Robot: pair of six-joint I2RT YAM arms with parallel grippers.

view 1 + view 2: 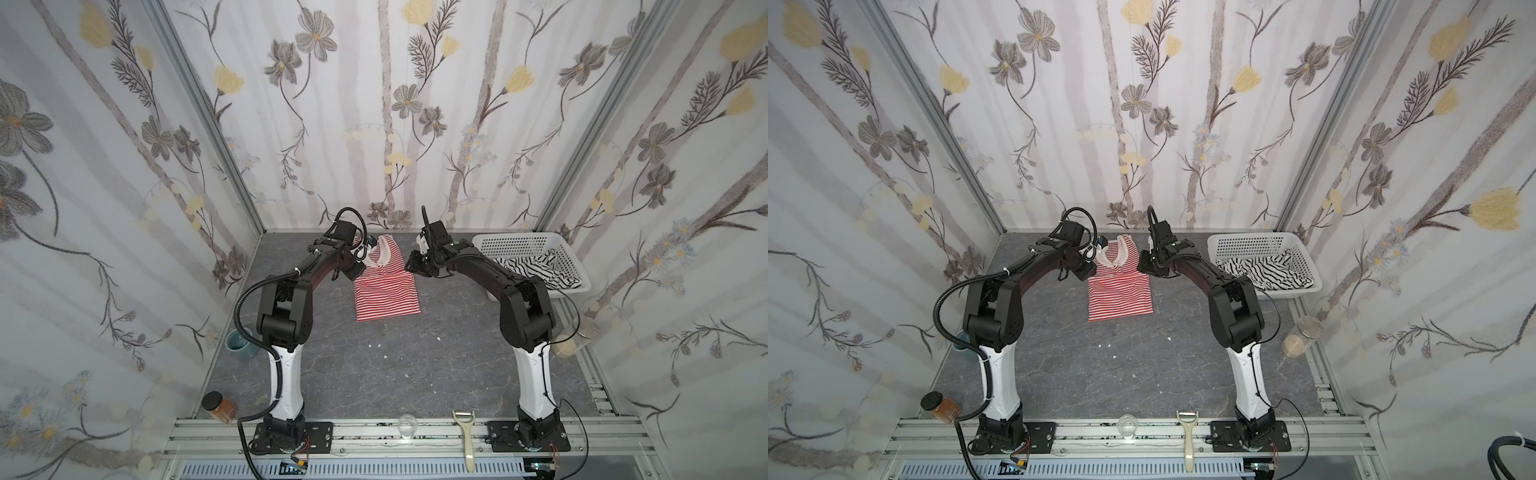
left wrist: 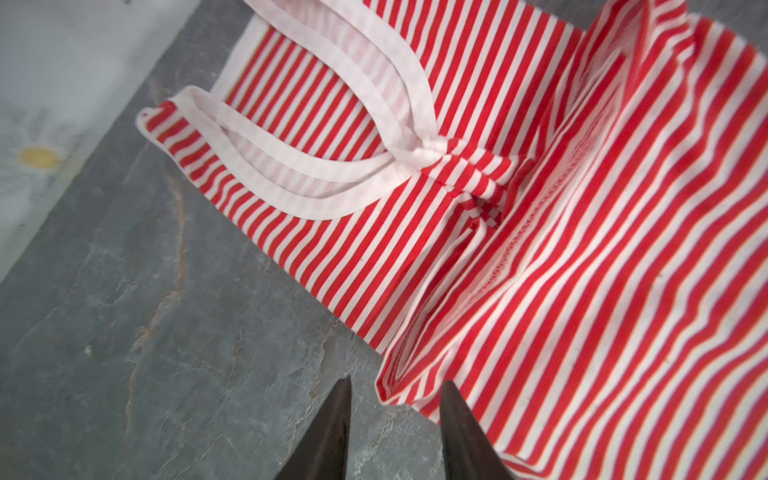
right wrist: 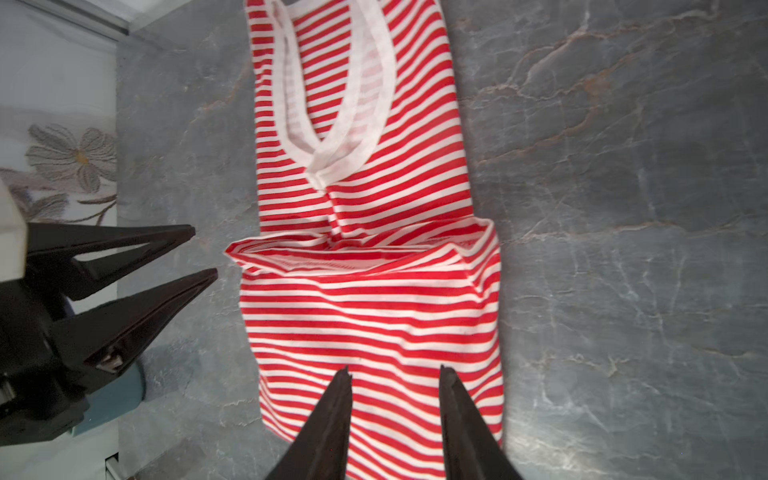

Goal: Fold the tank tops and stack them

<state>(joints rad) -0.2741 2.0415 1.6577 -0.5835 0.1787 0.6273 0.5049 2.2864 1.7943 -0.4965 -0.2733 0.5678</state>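
The red-and-white striped tank top lies flat at the back middle of the grey table. Its hem is folded up over its middle, and the pale-trimmed straps point to the back wall. My left gripper hovers at the fold's left corner, open, with nothing between its fingers. It also shows in the right wrist view as the left gripper. My right gripper hangs open over the fold's right side, holding nothing. The black-and-white striped tank top lies crumpled in the basket.
A white perforated basket stands at the back right. A teal cup and an amber jar stand along the left edge. A peeler and a small glass lie on the front rail. A clear jar stands at the right edge.
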